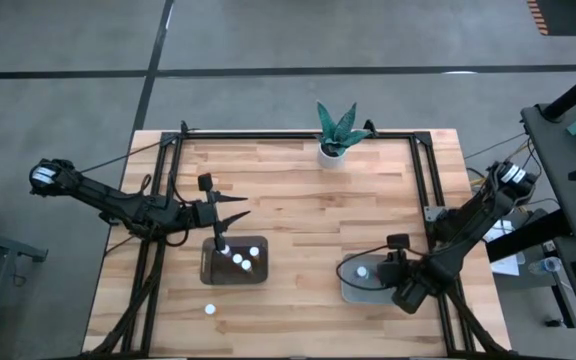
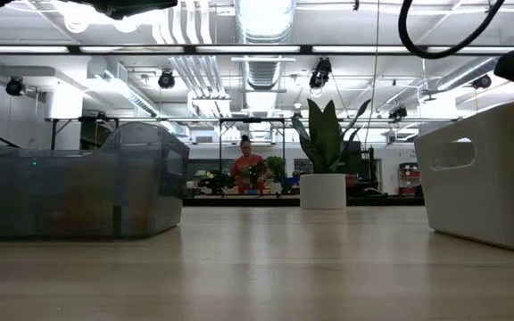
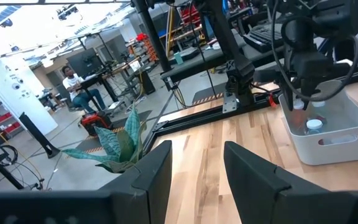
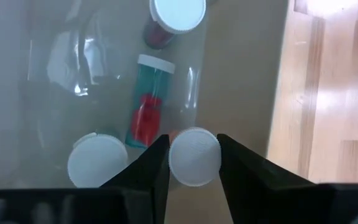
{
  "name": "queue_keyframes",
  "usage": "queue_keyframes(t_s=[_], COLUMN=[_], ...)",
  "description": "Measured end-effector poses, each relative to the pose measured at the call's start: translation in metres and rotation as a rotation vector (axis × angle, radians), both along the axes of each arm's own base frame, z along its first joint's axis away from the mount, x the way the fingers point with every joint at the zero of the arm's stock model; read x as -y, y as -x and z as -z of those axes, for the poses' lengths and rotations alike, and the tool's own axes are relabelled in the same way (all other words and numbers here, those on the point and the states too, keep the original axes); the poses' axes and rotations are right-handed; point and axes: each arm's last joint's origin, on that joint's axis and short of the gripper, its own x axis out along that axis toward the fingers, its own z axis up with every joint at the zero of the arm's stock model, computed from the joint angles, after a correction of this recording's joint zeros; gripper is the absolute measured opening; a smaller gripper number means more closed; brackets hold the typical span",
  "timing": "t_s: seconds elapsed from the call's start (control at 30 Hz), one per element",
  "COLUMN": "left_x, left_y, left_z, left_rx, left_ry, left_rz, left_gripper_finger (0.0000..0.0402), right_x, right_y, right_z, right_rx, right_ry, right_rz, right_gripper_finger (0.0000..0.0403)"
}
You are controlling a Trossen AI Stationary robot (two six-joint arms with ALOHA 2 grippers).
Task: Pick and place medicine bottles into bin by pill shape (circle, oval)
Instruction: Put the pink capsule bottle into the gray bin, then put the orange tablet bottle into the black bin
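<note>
The right tool (image 4: 193, 157) opens around a white-capped bottle (image 4: 194, 157) over the pale bin (image 1: 353, 290), at the tabletop's (image 1: 298, 200) four o'clock. Below lies a teal bottle (image 4: 148, 102) holding red pills. The left tool (image 1: 236, 208) hangs open at nine o'clock above the dark bin (image 1: 208, 268). Beyond, a potted plant (image 1: 336, 130) stands at twelve.

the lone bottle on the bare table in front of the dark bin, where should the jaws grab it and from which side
Take the lone bottle by its round white cap, coming straight down from above. It seems to stand upright, only the cap showing in the high view, with open wood all round, so jaws can probably straddle the cap from any direction. The left gripper, beside the dark bin, is nearer.
</note>
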Motion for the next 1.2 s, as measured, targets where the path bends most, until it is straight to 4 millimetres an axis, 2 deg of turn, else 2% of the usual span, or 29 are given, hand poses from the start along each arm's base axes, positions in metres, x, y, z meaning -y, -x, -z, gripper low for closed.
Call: queue_keyframes(t_s=[0.23,0.57,0.8,1.03,1.2], left_x=[0.000,0.000,0.000,0.000,0.000], left_y=[0.000,0.000,0.000,0.000,0.000], left_z=[0.000,0.000,0.000,0.000,-0.003], left_rx=[0.000,0.003,0.003,0.005,0.033], left_ry=[0.000,0.001,0.001,0.002,0.032], left_rz=[0.000,0.000,0.000,0.000,0.001], left_gripper_finger=[0.0129,0.0129,0.0129,0.0129,0.0129], right_x=[-0.001,0.000,0.002,-0.004,-0.011], right_y=[-0.001,0.000,0.002,-0.004,-0.015], right_z=[0.004,0.000,-0.006,-0.033,-0.060], right_rx=[-0.015,0.000,0.017,0.091,0.264], right_ry=[0.014,-0.002,-0.024,-0.098,-0.088], right_rz=[-0.001,0.003,0.010,0.000,0.023], right_gripper_finger=[0.0125,0.0150,0.0154,0.0145,0.0133])
